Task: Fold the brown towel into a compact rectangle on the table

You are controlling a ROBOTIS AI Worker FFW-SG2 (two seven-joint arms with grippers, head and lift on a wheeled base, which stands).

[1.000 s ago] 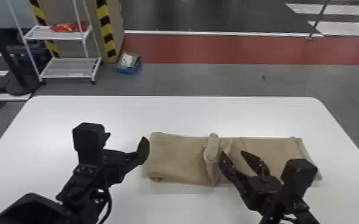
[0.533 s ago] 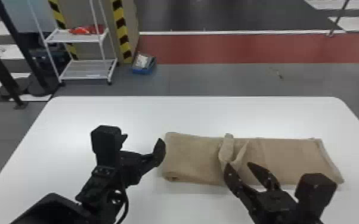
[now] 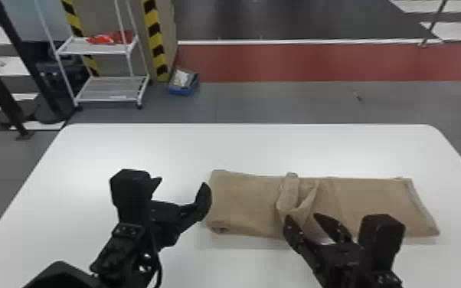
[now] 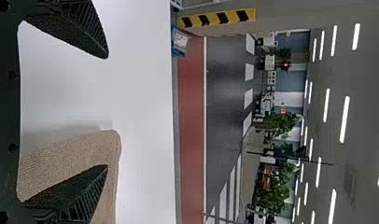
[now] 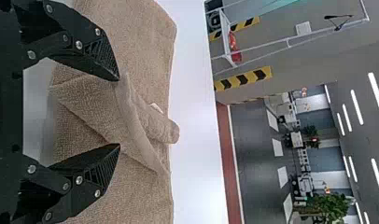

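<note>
The brown towel (image 3: 371, 203) lies as a long flat strip across the table, its left part layered and a raised, crumpled ridge standing near its middle. At the towel's left end is my left gripper (image 3: 182, 185), open, one finger beside the edge. My right gripper (image 3: 304, 222) stands open at the towel's near side, by the ridge. In the left wrist view, my left gripper (image 4: 106, 112) has one finger over the towel (image 4: 68, 154). The right wrist view has my right gripper (image 5: 118, 112) spread above the towel (image 5: 131, 42), with the loose fold between its fingertips.
The white table (image 3: 241, 149) extends behind the towel and to both sides. Beyond it on the floor stand a white shelf rack (image 3: 107, 90) with red items and a blue bin (image 3: 183, 82).
The head view has shifted so that table and towel sit further right. My right gripper has moved slightly left relative to the towel, its fingers as far apart as before. The towel's ridge looks a little more spread.
</note>
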